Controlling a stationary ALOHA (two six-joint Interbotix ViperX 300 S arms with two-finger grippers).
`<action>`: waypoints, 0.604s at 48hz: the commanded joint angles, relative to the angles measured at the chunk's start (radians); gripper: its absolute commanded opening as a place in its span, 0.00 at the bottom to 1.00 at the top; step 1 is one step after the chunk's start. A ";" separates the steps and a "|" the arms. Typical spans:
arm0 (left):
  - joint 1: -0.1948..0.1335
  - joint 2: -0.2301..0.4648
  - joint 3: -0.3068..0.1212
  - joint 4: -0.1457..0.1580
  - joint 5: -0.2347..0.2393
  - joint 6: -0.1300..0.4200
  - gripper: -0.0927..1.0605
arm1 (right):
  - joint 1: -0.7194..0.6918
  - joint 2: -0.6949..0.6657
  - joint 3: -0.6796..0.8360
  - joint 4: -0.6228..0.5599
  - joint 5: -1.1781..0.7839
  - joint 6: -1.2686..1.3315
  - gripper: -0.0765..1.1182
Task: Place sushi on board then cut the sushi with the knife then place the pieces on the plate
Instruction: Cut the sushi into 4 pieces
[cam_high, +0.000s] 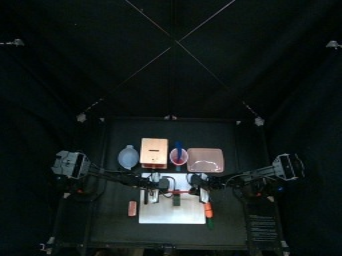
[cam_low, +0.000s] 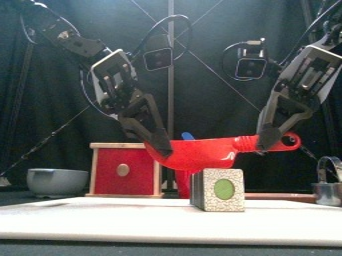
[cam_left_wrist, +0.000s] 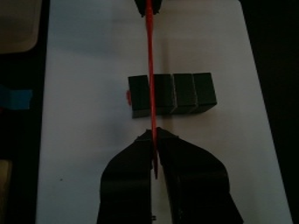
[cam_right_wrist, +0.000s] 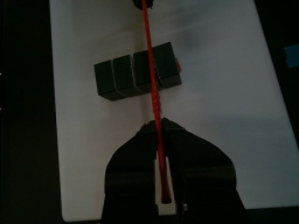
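left gripper (cam_low: 163, 150) pinches the red knife (cam_low: 211, 152) by the blade tip, right gripper (cam_low: 271, 138) pinches the handle. the knife lies left-right over the sushi roll (cam_low: 221, 189), which points front-to-back mid white board (cam_low: 120, 215). wrist views show four blocks, the front view only the end.

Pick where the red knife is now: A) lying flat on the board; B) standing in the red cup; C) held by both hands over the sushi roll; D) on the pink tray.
C: the left hand and right hand both grip the red knife above the sushi roll.
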 joint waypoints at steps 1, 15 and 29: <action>-0.003 -0.003 -0.034 0.000 -0.002 0.000 0.46 | -0.002 -0.011 -0.003 0.003 0.008 0.002 0.34; -0.005 0.008 -0.041 0.000 0.000 0.000 0.46 | -0.003 -0.009 0.002 -0.005 0.009 0.000 0.34; -0.005 0.021 -0.041 -0.006 0.000 -0.002 0.46 | -0.005 0.017 0.000 -0.006 0.009 0.000 0.34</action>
